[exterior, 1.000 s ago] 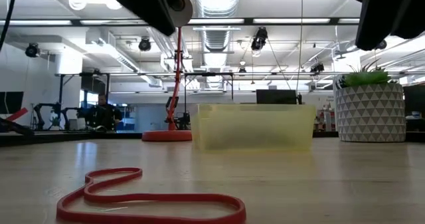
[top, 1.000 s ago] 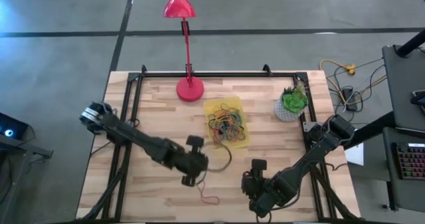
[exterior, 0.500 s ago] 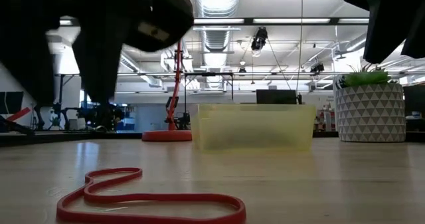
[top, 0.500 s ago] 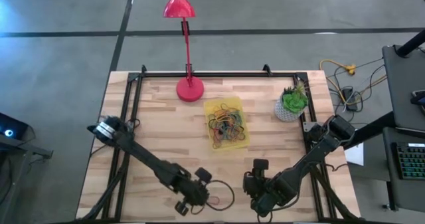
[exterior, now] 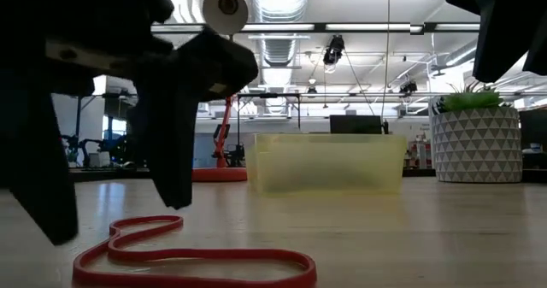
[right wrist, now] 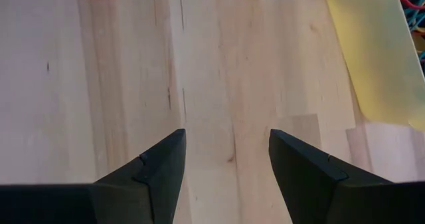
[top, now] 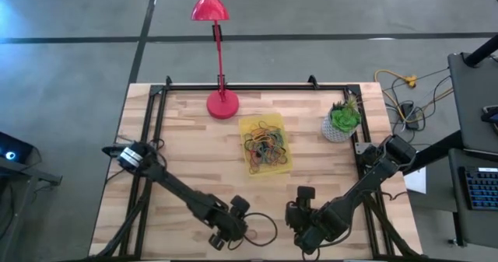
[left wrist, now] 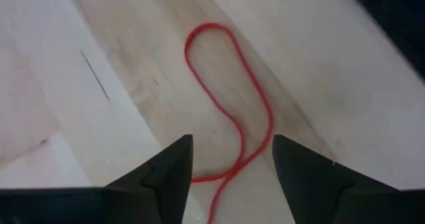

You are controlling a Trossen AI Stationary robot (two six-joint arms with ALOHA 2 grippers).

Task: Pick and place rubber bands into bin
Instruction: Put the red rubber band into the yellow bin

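Hard to see: in the high view the left arm covers most of the thin red rubber band (exterior: 192,254) lying on the table. The low view shows the left claw only as big dark shapes, cut off at the top. The right wrist view shows just a small bit of that red loop at the picture's edge.

Left claw (left wrist: 229,159): it is low over the near edge of the light wooden table (top: 187,149). Its two dark fingers stand wide apart, one on each side of the red band. They hold nothing. In the low view one finger (exterior: 184,121) comes down close to the far end of the loop.

Left arm: it stretches long and low from the left side of the table toward the near edge.

Right claw (right wrist: 227,159): it is near the front of the table too, just to the right of the left claw. Its fingers are spread wide, with only bare wood between them.

Red band: it lies flat in a long bent loop.

Bin: the small see-through yellow plastic tray (top: 281,165) sits in the middle of the table, well apart from both claws. Many colored rubber bands (top: 264,143) lie piled inside it.

Room to move: bare wood lies between the claws and the tray. The red round lamp base (top: 222,104) and the white pot with a green plant (top: 341,122) stand farther back.
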